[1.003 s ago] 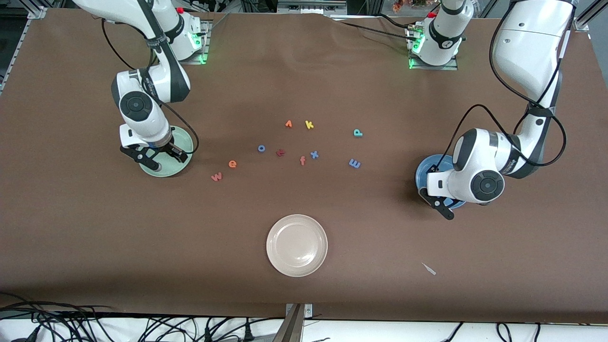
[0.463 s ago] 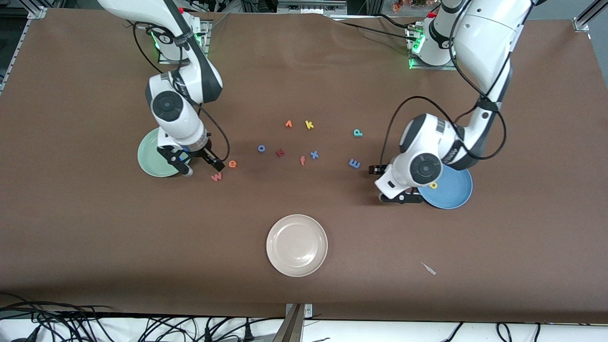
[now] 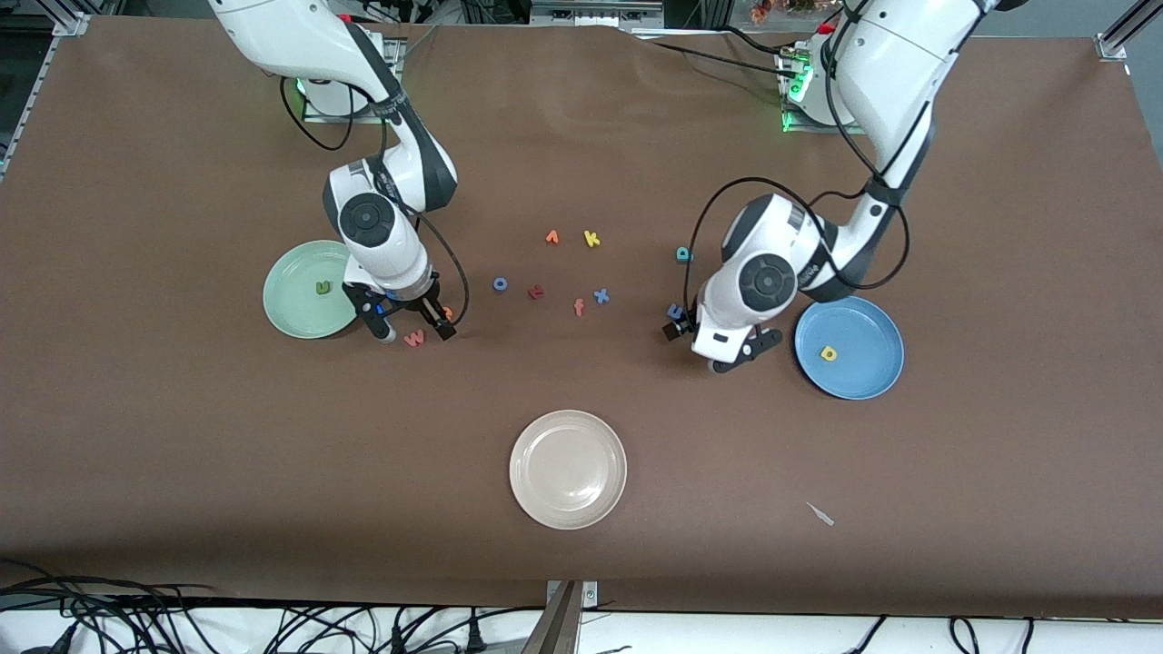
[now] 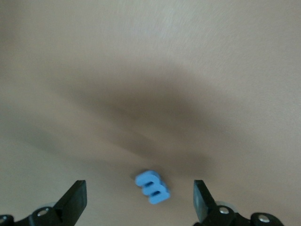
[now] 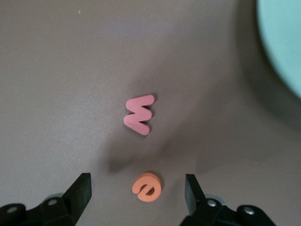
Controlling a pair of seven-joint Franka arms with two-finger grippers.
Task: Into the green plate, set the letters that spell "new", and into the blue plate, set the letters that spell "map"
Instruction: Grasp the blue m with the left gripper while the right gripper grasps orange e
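Front: green "n" [image 3: 323, 288] in green plate [image 3: 289, 313], yellow "a" [image 3: 828, 353] in blue plate [image 3: 863, 377]; teal "p" [image 3: 683, 254] on table; orange "e" mostly hidden by right gripper [image 3: 411, 328] | Left wrist: left gripper [image 4: 140, 204] spread wide over blue "m" [image 4: 152, 187], fingertips in view | Right wrist: right gripper [image 5: 137, 195] parted astride orange "e" [image 5: 146, 186], pink "w" [image 5: 139, 114] just beside.

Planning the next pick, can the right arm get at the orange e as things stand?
Probably yes. The right gripper is open with the orange e lying flat on the table between its fingers. The pink w lies apart from it and nothing covers it.
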